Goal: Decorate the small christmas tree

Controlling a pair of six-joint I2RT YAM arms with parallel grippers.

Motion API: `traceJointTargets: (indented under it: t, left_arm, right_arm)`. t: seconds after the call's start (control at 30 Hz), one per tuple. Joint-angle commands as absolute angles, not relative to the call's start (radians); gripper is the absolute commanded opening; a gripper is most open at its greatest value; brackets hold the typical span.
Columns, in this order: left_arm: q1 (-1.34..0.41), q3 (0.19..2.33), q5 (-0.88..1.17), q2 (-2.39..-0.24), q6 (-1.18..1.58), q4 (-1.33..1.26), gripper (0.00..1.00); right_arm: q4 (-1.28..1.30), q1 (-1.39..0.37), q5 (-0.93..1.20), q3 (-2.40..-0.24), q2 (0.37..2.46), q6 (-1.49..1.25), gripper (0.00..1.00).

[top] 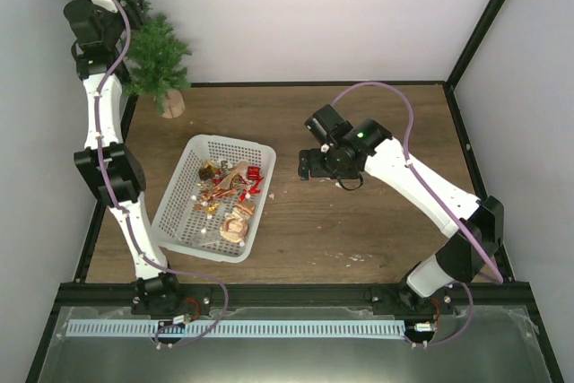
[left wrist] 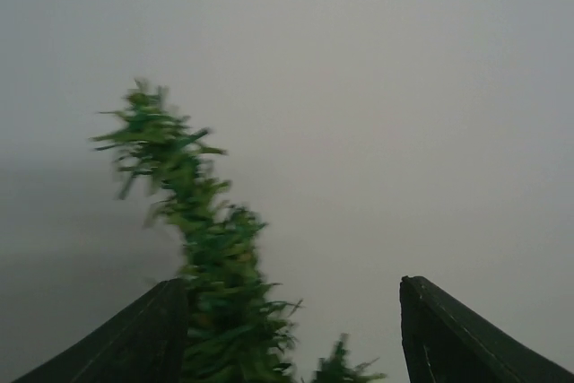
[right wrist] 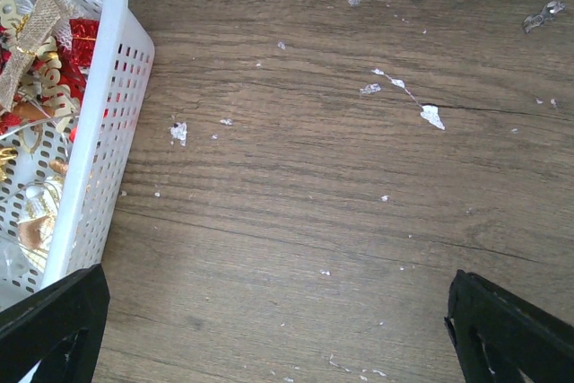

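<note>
left gripper [left wrist: 291, 286] spread loose around the small christmas tree [left wrist: 211, 248], right gripper [right wrist: 273, 284] released, empty; bristles snagging a finger could topple it

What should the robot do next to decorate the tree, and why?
Probably move the right hand left over the basket and grab one of the ornaments in it. It hangs open and empty over bare table beside the basket, and the left hand is open at the tree top.

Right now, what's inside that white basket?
The white basket holds a jumble of small ornaments: red, gold and tan pieces, a burlap bow. Anything beneath the pile is covered.
</note>
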State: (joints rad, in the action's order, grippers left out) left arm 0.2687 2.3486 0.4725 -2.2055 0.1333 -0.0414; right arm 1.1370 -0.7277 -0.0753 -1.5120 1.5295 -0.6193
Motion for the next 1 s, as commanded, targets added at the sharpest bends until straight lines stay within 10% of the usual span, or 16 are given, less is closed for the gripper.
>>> traceJointTargets:
  t: [0.0, 0.57, 0.7, 0.8, 0.97]
  left_arm:
    - [0.275, 2.355, 0.448, -2.213, 0.125, -0.051, 0.66]
    - [0.241, 2.528, 0.387, -2.382, 0.131, -0.099, 0.69]
    - [0.241, 2.548, 0.409, -2.408, 0.155, -0.118, 0.49]
    - [0.241, 2.551, 0.419, -2.407, 0.185, -0.123, 0.05]
    - [0.234, 2.563, 0.461, -2.387, 0.24, -0.171, 0.0]
  right_arm:
    - [1.146, -0.721, -0.075, -1.54, 1.547, -0.609, 0.96]
    - [1.237, -0.721, -0.078, -1.585, 1.552, -0.658, 0.95]
    - [1.267, -0.721, -0.078, -1.594, 1.548, -0.682, 0.95]
    - [1.285, -0.721, -0.08, -1.6, 1.547, -0.699, 0.95]
    - [1.279, -0.723, -0.075, -1.585, 1.534, -0.723, 0.95]
